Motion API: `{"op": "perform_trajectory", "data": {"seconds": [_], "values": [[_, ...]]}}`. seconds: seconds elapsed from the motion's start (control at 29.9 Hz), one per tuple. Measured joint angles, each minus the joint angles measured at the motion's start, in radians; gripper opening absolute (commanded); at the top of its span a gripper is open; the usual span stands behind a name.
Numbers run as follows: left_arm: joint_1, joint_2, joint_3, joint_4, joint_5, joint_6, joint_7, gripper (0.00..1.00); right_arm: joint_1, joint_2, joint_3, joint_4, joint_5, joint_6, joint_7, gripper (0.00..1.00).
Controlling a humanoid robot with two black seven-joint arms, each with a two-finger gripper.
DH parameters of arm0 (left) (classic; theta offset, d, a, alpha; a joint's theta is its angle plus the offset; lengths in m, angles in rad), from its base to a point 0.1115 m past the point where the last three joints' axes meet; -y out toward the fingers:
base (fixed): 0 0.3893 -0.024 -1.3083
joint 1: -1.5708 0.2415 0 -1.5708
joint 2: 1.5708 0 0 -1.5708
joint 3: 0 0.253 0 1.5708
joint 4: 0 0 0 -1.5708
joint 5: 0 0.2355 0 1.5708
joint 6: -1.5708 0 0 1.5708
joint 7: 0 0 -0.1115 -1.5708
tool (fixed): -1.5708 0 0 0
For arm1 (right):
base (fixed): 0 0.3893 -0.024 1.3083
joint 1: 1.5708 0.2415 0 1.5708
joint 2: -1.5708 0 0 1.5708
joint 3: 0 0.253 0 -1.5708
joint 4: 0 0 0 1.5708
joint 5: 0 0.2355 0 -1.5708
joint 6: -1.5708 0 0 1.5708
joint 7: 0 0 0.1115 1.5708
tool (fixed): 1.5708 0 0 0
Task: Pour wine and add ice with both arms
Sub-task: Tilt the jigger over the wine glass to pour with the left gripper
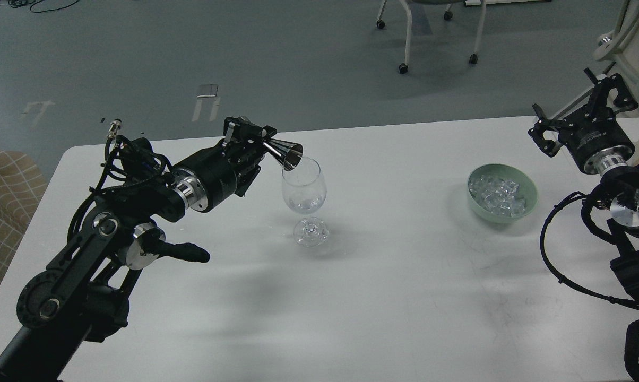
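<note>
A clear wine glass stands upright on the white table with a little clear liquid in its bowl. My left gripper is shut on a small steel jigger, tipped mouth-down just over the glass's left rim. A pale green bowl at the right holds several clear ice cubes. My right gripper is open and empty, raised behind and to the right of the bowl.
A checked brown seat sits past the table's left edge. Chair legs on casters stand on the grey floor behind. A cream object stands at the far right.
</note>
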Motion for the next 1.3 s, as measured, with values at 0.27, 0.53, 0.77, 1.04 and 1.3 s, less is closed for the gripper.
{"op": "perform_trajectory", "data": {"seconds": [0.27,0.53,0.77,1.04,1.3], "values": [[-0.008,0.002,0.001,0.001,0.072,-0.002,0.008,0.12,-0.023,-0.010,0.012,0.028,0.000,-0.003,0.000,1.00],[-0.024,0.019,0.026,-0.002,0.076,-0.003,0.008,0.12,-0.029,-0.012,0.020,0.057,0.000,-0.006,-0.002,1.00],[-0.022,0.038,0.048,-0.002,0.093,-0.003,0.008,0.12,-0.027,-0.011,0.020,0.057,0.000,-0.005,-0.002,1.00],[-0.045,0.043,0.048,-0.010,0.094,-0.004,0.008,0.12,-0.032,-0.012,0.020,0.059,0.000,-0.005,-0.002,1.00],[-0.047,0.057,0.044,-0.040,0.093,-0.005,0.008,0.12,-0.038,-0.016,0.021,0.071,0.000,-0.006,-0.002,1.00]]}}
